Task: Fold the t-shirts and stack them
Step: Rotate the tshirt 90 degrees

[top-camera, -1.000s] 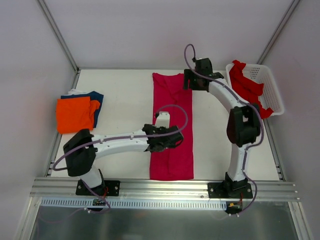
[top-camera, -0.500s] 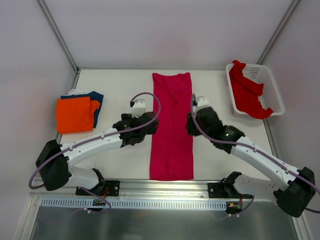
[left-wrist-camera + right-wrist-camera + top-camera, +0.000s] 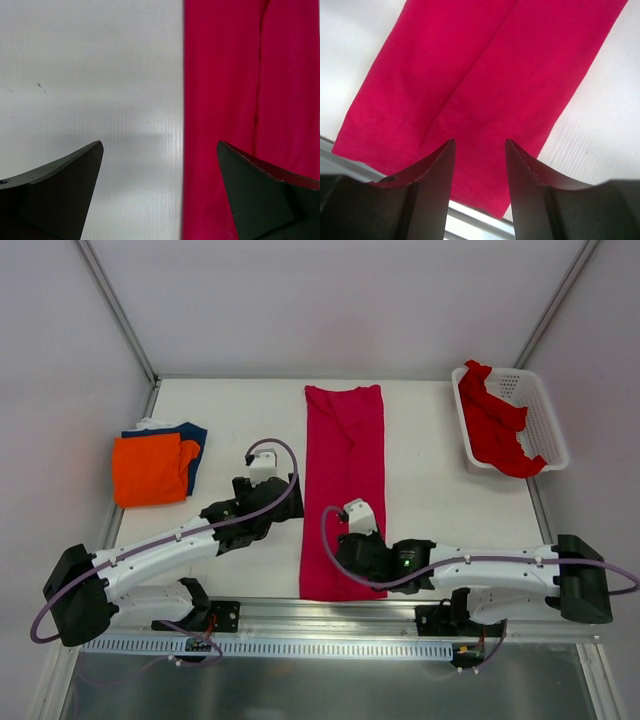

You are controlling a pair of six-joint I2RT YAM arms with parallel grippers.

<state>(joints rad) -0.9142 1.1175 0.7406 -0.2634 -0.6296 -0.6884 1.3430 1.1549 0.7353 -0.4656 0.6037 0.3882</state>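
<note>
The crimson-pink t-shirt [image 3: 345, 455] lies folded into a long narrow strip down the middle of the table [image 3: 240, 410]. My left gripper [image 3: 288, 504] hovers wide open at the strip's left edge; in the left wrist view the gripper [image 3: 160, 150] straddles that edge of the crimson-pink t-shirt [image 3: 240, 75]. My right gripper [image 3: 342, 558] hangs over the strip's near end with its jaws partly apart and nothing between them; the right wrist view shows it [image 3: 480, 142] above the cloth [image 3: 485, 65]. An orange t-shirt [image 3: 148, 470] lies folded on a navy one [image 3: 196, 438] at the left.
A white lattice basket [image 3: 545, 405] at the back right holds a crumpled red t-shirt [image 3: 495, 425]. An aluminium rail [image 3: 330, 615] runs along the near table edge, just below the strip's end. The right arm lies low along that edge.
The right arm swung from the shirt's far end down to its near end, its jaws now narrower. The left gripper drew back off the shirt to its left edge.
</note>
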